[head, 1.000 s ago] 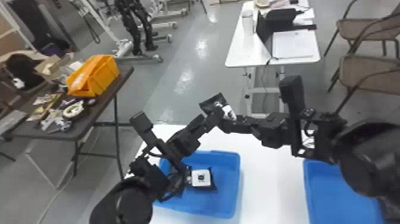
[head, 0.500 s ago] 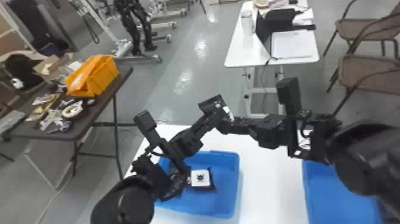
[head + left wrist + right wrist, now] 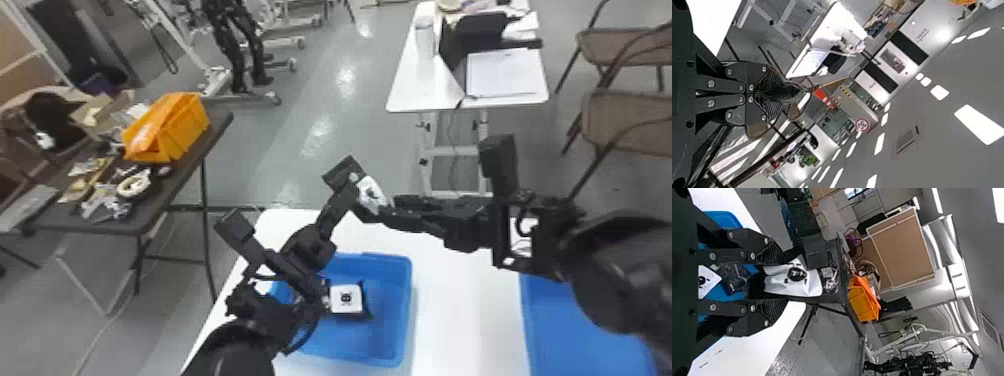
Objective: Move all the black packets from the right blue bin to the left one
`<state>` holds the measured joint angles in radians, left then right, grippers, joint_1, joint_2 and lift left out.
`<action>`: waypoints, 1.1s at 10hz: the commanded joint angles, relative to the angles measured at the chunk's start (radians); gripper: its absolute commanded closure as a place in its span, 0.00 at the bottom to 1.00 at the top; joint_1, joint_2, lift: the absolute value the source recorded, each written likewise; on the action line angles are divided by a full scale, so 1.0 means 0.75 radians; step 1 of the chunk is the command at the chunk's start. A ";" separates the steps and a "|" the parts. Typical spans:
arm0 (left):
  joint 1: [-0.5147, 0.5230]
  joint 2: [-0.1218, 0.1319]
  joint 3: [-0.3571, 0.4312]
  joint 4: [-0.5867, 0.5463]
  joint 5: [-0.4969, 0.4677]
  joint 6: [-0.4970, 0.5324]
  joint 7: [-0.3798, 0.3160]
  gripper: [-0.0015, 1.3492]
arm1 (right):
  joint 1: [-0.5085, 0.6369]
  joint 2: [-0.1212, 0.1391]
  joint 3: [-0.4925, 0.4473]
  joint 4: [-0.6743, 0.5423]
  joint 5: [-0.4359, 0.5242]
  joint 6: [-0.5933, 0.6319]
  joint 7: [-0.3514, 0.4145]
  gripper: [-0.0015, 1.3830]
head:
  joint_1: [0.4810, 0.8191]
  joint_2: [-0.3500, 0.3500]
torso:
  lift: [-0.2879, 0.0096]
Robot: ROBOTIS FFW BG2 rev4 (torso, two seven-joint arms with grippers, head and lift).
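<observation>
Near the robot, at the head view's lower right: right bin [image 3: 555, 330], blue, partly behind the right arm; contents cannot be told, so the number of packets still to move stays open.

Beside it, on a white table [image 3: 465, 305]: left bin [image 3: 387, 320], blue, holding at least one delivered packet [image 3: 346, 299], black with a white label facing up. Part of this bin lies behind the left arm; further packets there cannot be ruled out.

Above the table's far edge: one raised packet [image 3: 371, 195], black and white, in transit, counted as unfinished. Left gripper [image 3: 783, 93]: narrow, apparently pinching this packet. Right gripper [image 3: 788, 280]: wide, a finger on either side of it, as at a handover. Left to do, by judgement: draw the right gripper clear, lower the packet into the left bin, then check the right bin for more.

Farther off: dark table [image 3: 175, 192] with an orange bin [image 3: 187, 130]; second white table [image 3: 407, 92] bearing papers; brown chairs [image 3: 625, 120].
</observation>
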<state>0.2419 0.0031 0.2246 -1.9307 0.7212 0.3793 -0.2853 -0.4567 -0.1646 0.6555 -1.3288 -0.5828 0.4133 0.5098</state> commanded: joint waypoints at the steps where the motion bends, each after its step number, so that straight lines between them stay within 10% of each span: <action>1: 0.027 -0.008 0.050 0.001 -0.215 -0.154 -0.010 0.91 | 0.073 0.013 -0.132 -0.032 0.090 -0.005 0.005 0.04 | 0.63 1.00 | 0.97; 6: 0.240 -0.008 0.157 0.007 -1.023 -0.463 0.070 0.90 | 0.517 0.070 -0.723 -0.419 0.360 0.036 -0.013 0.18 | 0.63 0.97 | 0.97; 8: 0.295 -0.008 0.126 0.013 -1.039 -0.528 0.067 0.17 | 0.685 0.105 -0.819 -0.568 0.444 0.044 -0.052 0.18 | 0.63 0.95 | 0.97; 9: 0.289 -0.008 0.097 0.016 -1.029 -0.585 0.065 0.00 | 0.771 0.117 -0.858 -0.607 0.456 0.024 -0.082 0.18 | 0.63 0.93 | 0.97; 11: 0.269 -0.008 0.077 0.011 -0.906 -0.657 0.049 0.13 | 0.926 0.119 -0.927 -0.670 0.472 0.001 -0.197 0.19 | 0.63 0.85 | 0.97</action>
<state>0.4468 0.0031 0.2856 -1.9194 0.0143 -0.0988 -0.2486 0.2053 -0.0755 -0.0245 -1.8204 -0.2291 0.4208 0.3616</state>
